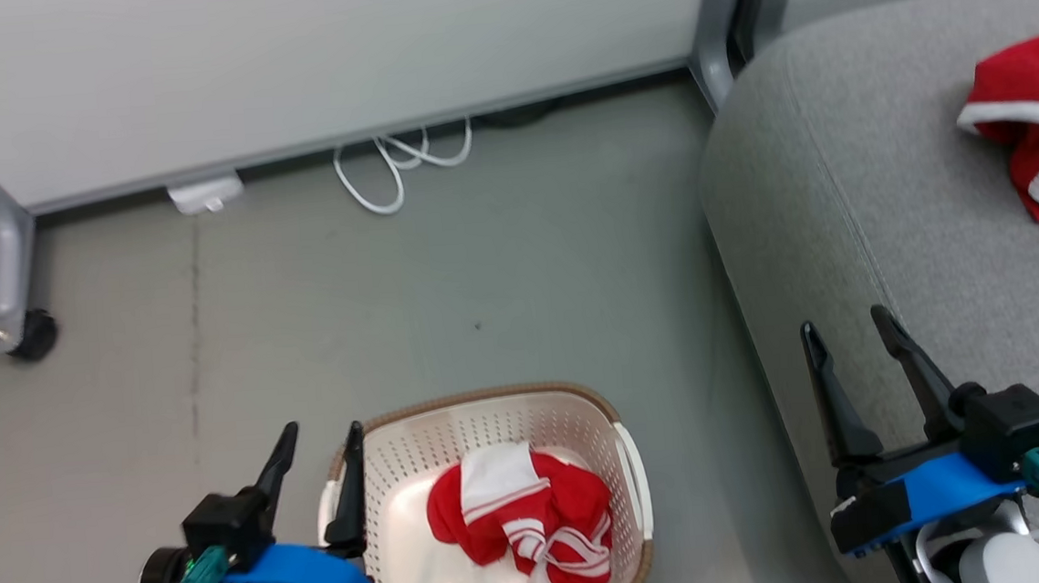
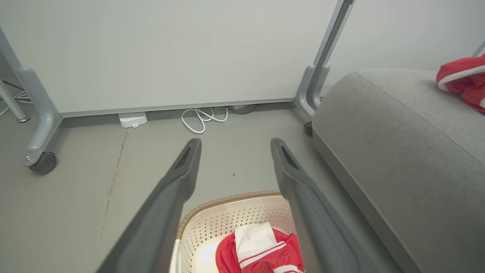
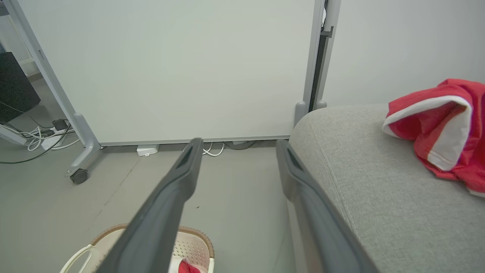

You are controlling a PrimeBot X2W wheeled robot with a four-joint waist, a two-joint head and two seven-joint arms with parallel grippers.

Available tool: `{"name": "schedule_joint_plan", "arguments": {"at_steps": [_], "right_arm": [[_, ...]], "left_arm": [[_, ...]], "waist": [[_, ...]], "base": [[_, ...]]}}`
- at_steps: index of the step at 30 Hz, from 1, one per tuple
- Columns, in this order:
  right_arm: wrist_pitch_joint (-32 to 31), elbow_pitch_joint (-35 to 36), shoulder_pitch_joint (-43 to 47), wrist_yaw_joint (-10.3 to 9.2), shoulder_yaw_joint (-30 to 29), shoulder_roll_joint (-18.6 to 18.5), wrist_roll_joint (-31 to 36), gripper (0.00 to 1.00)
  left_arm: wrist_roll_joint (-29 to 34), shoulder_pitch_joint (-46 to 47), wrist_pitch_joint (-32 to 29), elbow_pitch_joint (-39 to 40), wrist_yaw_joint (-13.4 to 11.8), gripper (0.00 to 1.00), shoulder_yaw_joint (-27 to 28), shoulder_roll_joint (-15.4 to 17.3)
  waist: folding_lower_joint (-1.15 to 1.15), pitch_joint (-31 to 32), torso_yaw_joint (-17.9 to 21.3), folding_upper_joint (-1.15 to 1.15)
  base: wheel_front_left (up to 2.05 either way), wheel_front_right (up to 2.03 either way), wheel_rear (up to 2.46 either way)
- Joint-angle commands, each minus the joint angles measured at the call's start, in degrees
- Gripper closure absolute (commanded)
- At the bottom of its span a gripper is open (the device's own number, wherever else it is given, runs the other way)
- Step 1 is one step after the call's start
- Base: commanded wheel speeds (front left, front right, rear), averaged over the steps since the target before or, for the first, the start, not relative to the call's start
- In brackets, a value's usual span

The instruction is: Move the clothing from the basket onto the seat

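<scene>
well, half the job looks done to us: the first garment [image 1: 1034, 127] lies on the seat [image 1: 890, 229], well to the right of the basket [image 1: 490, 394], while the second garment [image 1: 535, 510] sits crumpled inside the basket, toward its right side. both our hands are spread wide and hold nothing; the left gripper [image 1: 322, 427] hovers at the basket's left rim and the right gripper [image 1: 841, 319] hangs to the right of the basket, over the seat's rounded edge. what worries us is the basket itself: it looks like light cream plastic with perforated walls, rounded corners and a brown woven-look rim, standing on a smooth grey floor [image 1: 391, 291], so a finger that comes down on the rim or pokes into a hole could push it, tip it or drag it along. the second garment is limp red fabric with white stripes and a white panel, bunched in loose folds; if we pinch just one fold or a strip of trim, we judge that the rest may trail, catch on the rim and lift the basket, or slip free and drop to the floor beside the basket. the basket's bottom looks glossy, so the cloth may slide before the fingers close. the seat is coarse grey upholstery with a seam, soft and broad, an easy landing.
</scene>
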State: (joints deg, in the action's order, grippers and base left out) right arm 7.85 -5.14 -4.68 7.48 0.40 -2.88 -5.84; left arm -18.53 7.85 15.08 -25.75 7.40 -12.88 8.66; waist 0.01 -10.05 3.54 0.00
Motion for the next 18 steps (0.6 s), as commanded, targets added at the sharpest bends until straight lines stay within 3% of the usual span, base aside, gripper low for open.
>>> {"name": "schedule_joint_plan", "arguments": {"at_steps": [1,18], "right_arm": [[0.57,0.29,-1.45,0.02,0.02,-0.01,-0.27,0.0],[5.6,-1.53,-8.83,0.03,2.48,0.0,-4.1,0.0]], "left_arm": [[-0.31,2.38,0.14,-1.52,0.04,0.0,-1.84,0.7],[-7.66,19.56,-1.75,-20.16,0.03,0.0,-22.15,5.68]], "waist": [[-0.01,-5.09,2.65,0.0],[-0.01,-23.98,12.47,0.0]], "base": [[0.0,0.0,0.0],[0.0,0.0,0.0]]}}
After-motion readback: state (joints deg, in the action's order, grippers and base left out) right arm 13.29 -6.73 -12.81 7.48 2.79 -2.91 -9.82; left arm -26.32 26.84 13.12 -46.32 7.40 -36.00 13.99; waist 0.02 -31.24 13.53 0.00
